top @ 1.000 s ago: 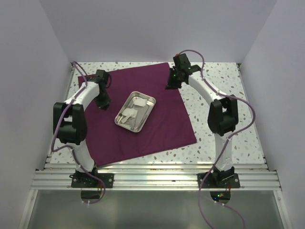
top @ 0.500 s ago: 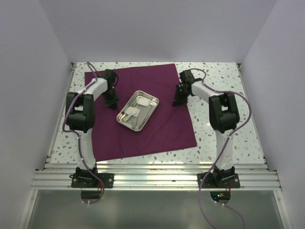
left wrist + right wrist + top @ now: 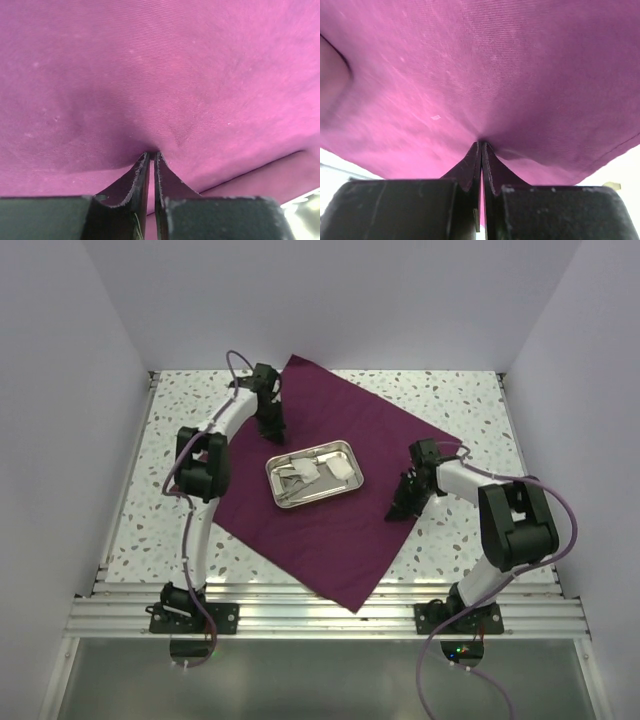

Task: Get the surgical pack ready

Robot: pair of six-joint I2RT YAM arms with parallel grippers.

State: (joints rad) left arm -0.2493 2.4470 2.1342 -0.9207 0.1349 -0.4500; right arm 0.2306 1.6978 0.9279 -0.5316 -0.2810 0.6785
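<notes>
My left fingers pinch the cloth far-left of the tray. My right fingers pinch its near-right edge. The tray lies between them, long axis left-right.

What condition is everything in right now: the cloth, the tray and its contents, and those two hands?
cloth: spread flat, unfolded, pinched at two spots.
tray: upright on the middle of the cloth, uncovered.
gauze: lying loose in the tray.
left hand: closed on the cloth near its left edge.
right hand: closed on the cloth at its right edge.
</notes>
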